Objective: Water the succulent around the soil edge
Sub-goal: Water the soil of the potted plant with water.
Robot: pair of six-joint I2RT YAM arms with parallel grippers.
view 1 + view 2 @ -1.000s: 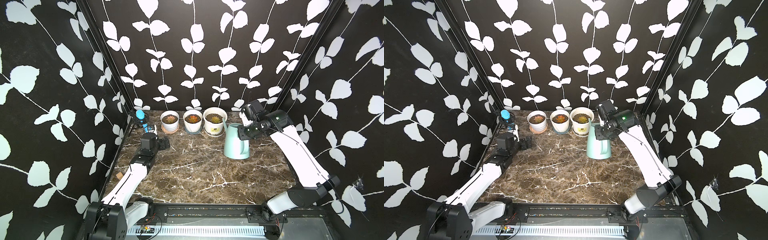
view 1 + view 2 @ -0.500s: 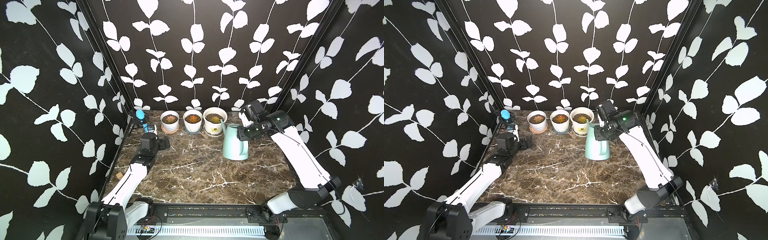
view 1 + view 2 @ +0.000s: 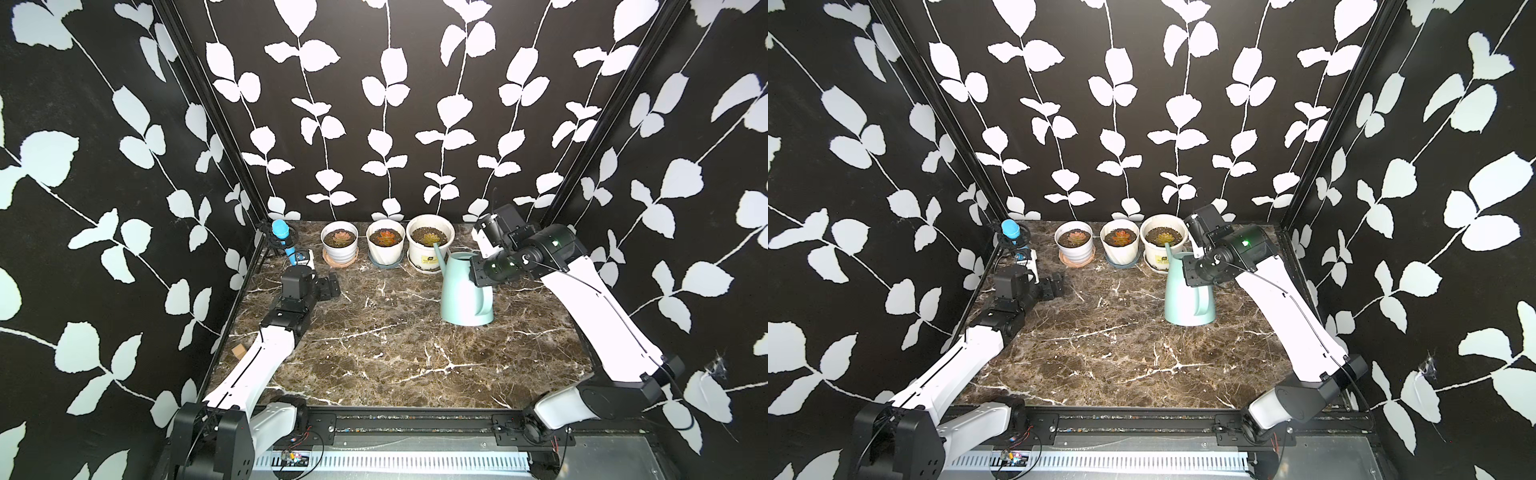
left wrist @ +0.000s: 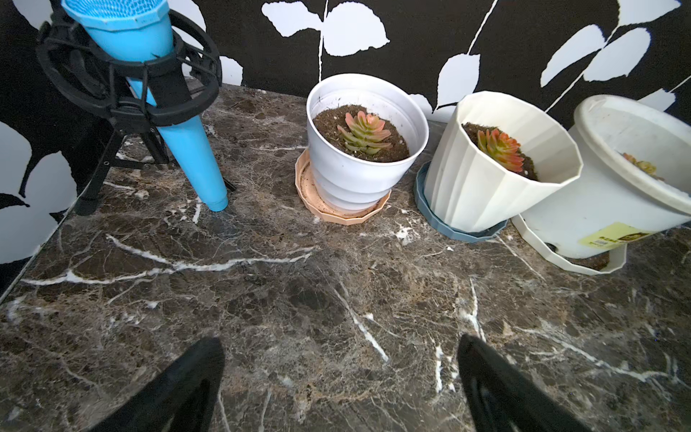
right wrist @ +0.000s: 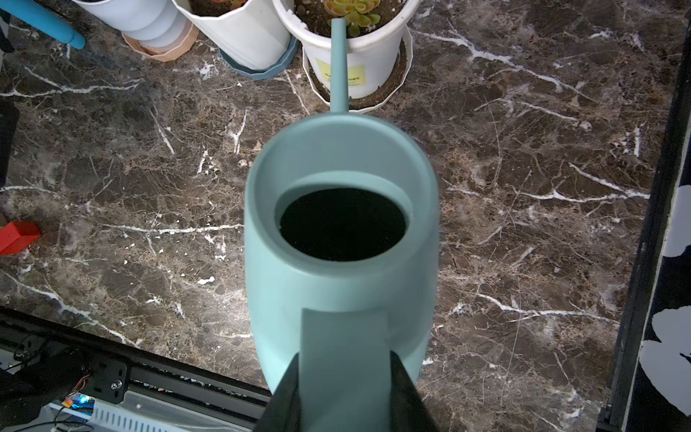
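Right wrist: right claw [image 5: 344, 361] clamped on watering can [image 5: 342, 157] handle, spout near succulent [image 5: 351, 9]; left claw [image 4: 340, 342] apart

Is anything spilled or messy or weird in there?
A little. Dirt has spilled into the white saucer under the labelled pot, the one beside the can. Nothing looks broken or tipped over, and I see no water on the table.

The right hand [image 5: 342, 396] shows only two dark, blurred fingers [image 5: 284, 396], cut off at the frame edge. The watering can [image 5: 342, 239] is black inside its mouth, contents untellable. Just right of centre in a top view, the pot label [image 3: 431, 260] is too small to read.
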